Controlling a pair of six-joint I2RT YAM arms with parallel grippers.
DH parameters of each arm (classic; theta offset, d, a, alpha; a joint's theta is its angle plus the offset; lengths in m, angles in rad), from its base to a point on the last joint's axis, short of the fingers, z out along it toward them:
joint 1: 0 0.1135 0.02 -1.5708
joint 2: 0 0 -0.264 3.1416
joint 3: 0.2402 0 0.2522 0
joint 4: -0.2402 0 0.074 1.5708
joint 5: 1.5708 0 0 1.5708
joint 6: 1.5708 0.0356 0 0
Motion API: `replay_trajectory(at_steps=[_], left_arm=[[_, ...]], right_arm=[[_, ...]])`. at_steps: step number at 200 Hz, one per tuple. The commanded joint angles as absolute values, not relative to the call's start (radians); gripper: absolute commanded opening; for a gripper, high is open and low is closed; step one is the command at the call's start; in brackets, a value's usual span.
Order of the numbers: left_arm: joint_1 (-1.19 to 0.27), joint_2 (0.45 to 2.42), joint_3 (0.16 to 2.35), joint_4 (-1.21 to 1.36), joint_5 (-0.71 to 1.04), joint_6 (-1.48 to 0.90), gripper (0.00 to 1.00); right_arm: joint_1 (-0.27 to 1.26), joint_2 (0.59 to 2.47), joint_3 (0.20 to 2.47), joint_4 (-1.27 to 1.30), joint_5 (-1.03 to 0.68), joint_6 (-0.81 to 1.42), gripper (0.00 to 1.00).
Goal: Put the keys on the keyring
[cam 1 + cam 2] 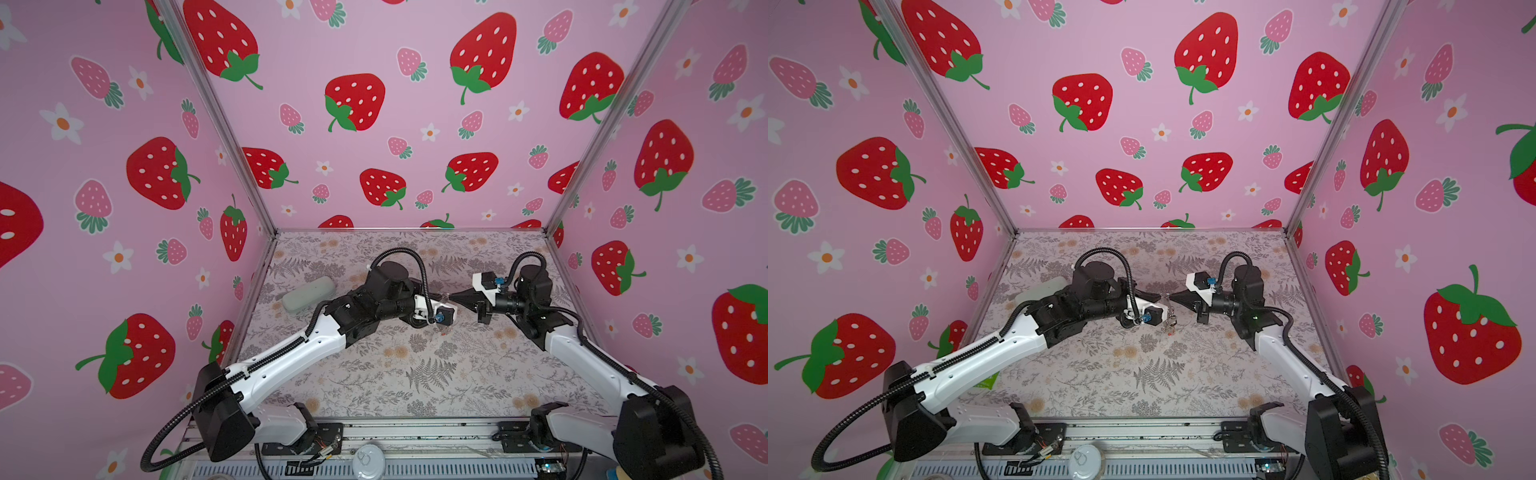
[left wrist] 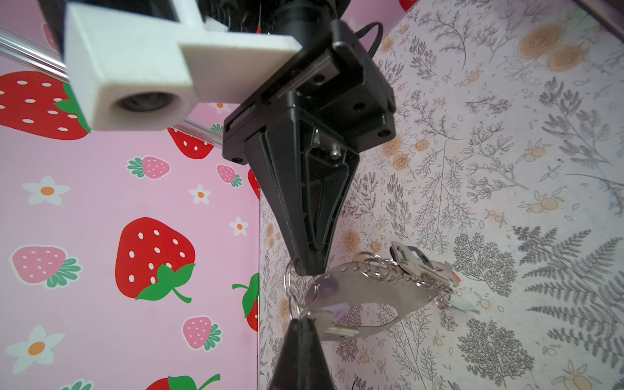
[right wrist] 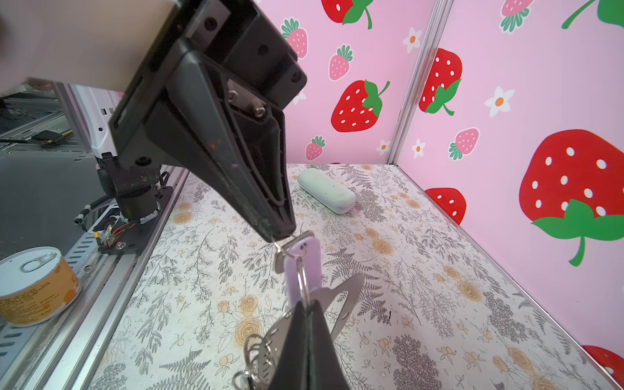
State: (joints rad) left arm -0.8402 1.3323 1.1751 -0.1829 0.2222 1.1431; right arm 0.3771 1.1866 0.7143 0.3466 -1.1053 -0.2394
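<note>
Both grippers meet tip to tip in mid-air above the table (image 1: 415,374), well apart from the pale green case (image 3: 326,194) and to its right in both top views. The left gripper (image 2: 300,324) is fully closed and appears to pinch a thin wire beside the lilac key (image 3: 304,266). The right gripper (image 3: 305,309) is also fully closed, nipping the thin wire of the keyring (image 2: 292,287).

The next move depends on how these lie. The key's long axis runs downward, across the line from one tip to the other. The ring passes through or just beside its hole, in the short gap between the two grips. I cannot tell whether the wire has fully cleared the hole. Neither arm is nearer, since each already holds a wire. I judge that the key needs to slide round the coil, not to be reached for.

The strap (image 2: 364,293) curves away from the ring on the side farther from the case. The other keys (image 2: 422,270) hang bunched on small rings at its far end, already threaded.
</note>
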Motion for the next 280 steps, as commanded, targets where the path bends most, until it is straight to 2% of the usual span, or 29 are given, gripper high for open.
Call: replay_trajectory(at_steps=[1, 174, 280], left_arm=[[-0.851, 1.325, 1.184, -0.170, 0.259, 1.144, 0.00], [-0.827, 1.354, 1.210, -0.165, 0.287, 1.147, 0.00], [-0.773, 1.356, 1.254, -0.226, 0.405, 1.089, 0.00]], right_arm=[[0.371, 1.176, 0.731, 0.419, -1.125, -0.213, 0.00], [0.382, 1.151, 0.727, 0.336, -1.171, -0.316, 0.00], [0.387, 1.143, 0.719, 0.310, -1.171, -0.373, 0.00]])
